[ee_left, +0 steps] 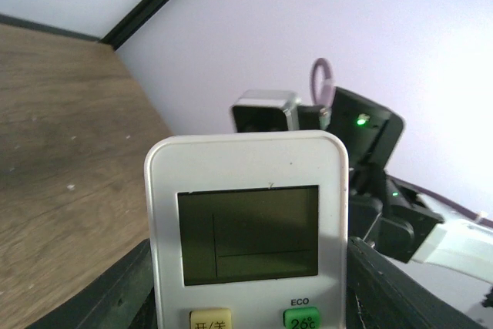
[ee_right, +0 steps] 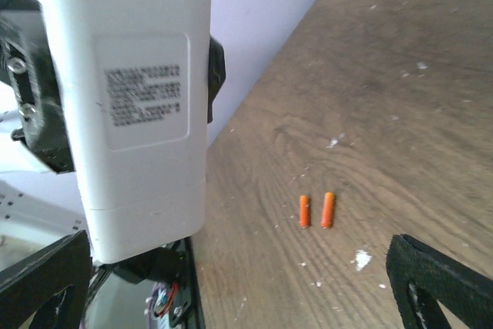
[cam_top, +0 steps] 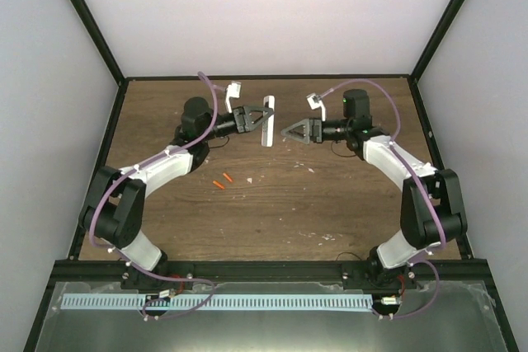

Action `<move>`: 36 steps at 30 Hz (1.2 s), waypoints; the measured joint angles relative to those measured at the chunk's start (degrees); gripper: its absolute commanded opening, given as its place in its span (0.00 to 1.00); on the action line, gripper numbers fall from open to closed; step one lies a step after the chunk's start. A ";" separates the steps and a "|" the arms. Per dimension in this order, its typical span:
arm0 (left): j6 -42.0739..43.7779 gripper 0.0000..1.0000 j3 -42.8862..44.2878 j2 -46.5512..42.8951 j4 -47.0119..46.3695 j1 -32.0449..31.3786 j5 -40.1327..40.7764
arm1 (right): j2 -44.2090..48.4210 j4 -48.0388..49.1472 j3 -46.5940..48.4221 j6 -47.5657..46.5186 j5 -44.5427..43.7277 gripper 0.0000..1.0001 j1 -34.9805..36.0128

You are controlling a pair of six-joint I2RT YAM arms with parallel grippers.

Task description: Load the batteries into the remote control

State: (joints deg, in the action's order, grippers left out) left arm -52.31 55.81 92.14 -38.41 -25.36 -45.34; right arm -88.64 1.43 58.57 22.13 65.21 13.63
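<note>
My left gripper [cam_top: 259, 118] is shut on the white remote control [cam_top: 266, 122] and holds it upright above the back of the table. In the left wrist view the remote's front [ee_left: 246, 213] faces the camera with its greyish display, between my dark fingers [ee_left: 115, 298]. My right gripper [cam_top: 286, 133] is open and empty, pointing at the remote from the right, a short gap away. The right wrist view shows the remote's back [ee_right: 142, 98] with the printed label. Two orange-red batteries [cam_top: 223, 180] lie side by side on the table [ee_right: 316, 210], in front of and left of the remote.
Small white crumbs [ee_right: 360, 258] are scattered over the brown wooden table [cam_top: 330, 204]. A black frame [cam_top: 429, 121] and white walls bound the table on the left, right and back. The arm bases stand at the near edge.
</note>
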 measured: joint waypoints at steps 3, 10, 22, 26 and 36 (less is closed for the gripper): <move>-1.64 0.29 -0.85 -0.63 -3.56 0.00 -0.46 | -0.87 0.55 1.11 0.00 1.36 0.96 2.03; -3.06 0.27 -1.64 -1.25 -6.23 0.00 -1.07 | -0.96 2.54 1.51 0.33 4.52 0.95 3.41; -3.13 0.26 -1.64 -1.36 -6.58 0.00 -1.07 | -0.98 5.90 1.66 1.29 9.16 0.91 4.66; -3.23 0.25 -1.64 -1.36 -7.15 0.00 -1.05 | -1.14 6.62 1.84 1.42 9.84 0.91 5.35; -3.91 0.24 -1.64 -1.36 -8.50 0.00 -0.94 | -3.17 10.19 3.37 4.04 10.49 0.88 5.86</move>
State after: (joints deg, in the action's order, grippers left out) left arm -56.23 54.17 90.78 -46.92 -25.36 -46.28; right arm -91.81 11.62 61.93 26.17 75.70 19.49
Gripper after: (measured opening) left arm 0.570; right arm 0.889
